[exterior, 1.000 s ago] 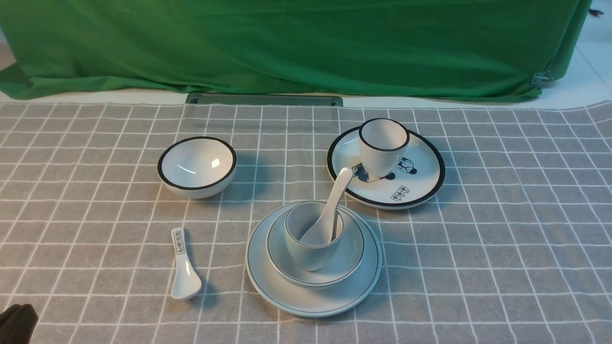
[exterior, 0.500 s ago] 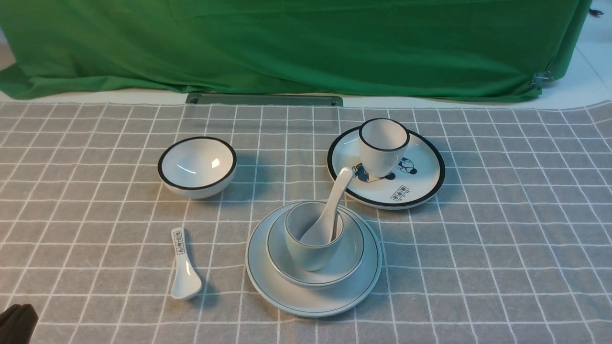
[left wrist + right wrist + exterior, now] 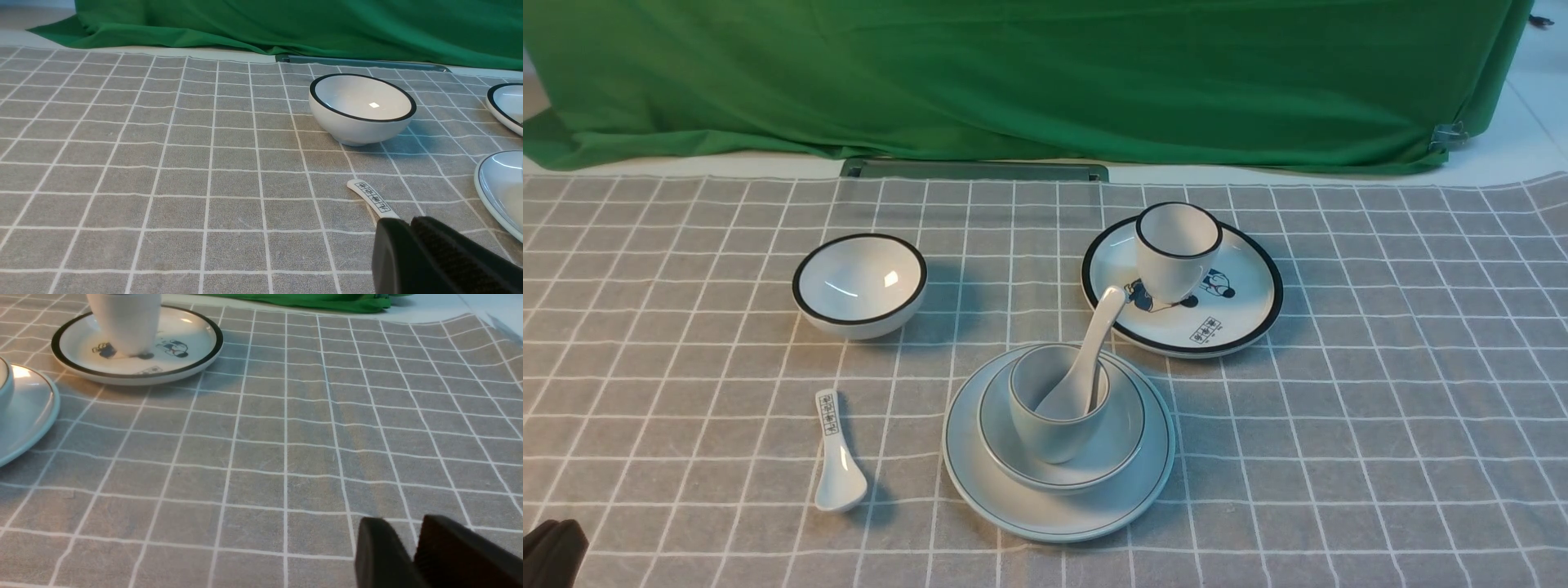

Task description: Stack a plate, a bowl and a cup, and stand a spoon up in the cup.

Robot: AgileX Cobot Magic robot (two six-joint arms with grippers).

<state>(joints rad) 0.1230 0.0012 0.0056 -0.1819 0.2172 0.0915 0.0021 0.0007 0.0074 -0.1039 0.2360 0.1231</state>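
Nothing has moved over the last second: the spoon (image 3: 1086, 359) leans in the cup (image 3: 1058, 402), cup in the bowl (image 3: 1123, 441), bowl on the plate (image 3: 1045, 514), mid-counter (image 3: 1380, 425). Left hand (image 3: 410, 232) sits shut and right hand (image 3: 408, 547) part open, both empty, well back. Looks finished.

A grey tablecloth (image 3: 1380, 392) with a white grid covers the table from 6 o'clock up past the middle of the front view. Along 12 o'clock a green cloth backdrop (image 3: 1029, 73) hangs in soft folds, its hem resting on a pale surface (image 3: 1527, 155) that shows at 2 o'clock. A metal clip (image 3: 1450, 133) pinches the backdrop near its right edge. A dark grey slot (image 3: 974, 170) lies just under the hem. Light is even, with soft shadows.
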